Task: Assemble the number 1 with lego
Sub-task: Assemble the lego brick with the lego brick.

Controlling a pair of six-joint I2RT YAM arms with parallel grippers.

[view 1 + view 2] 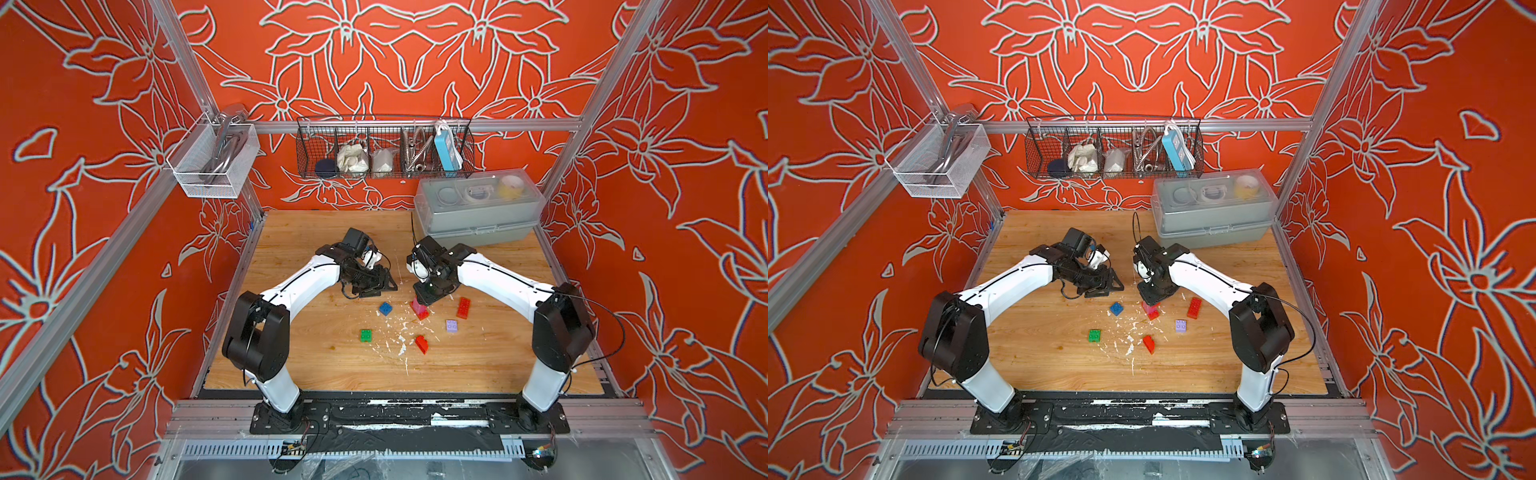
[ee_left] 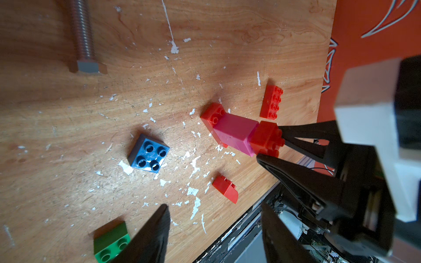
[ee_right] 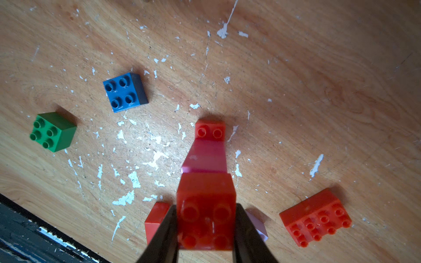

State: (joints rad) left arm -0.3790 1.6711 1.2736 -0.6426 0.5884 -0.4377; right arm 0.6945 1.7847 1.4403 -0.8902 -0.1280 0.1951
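Scratched wooden table with scattered lego

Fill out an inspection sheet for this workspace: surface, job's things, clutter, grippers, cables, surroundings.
Surface: wooden table, scuffed and strewn with white flecks.
Job's things: red-and-pink stack standing mid-table; loose around it are a blue brick, green brick, lilac brick, long red brick and red sloped brick.
Clutter: grey bolt lying on the table.
Grippers: right gripper shut on the stack's top red brick; left gripper open, empty.
Cables: black cable looping off the right arm, clear of the bricks.
Surroundings: grey box at the back; wire basket and mesh basket on the frame; red floral walls.
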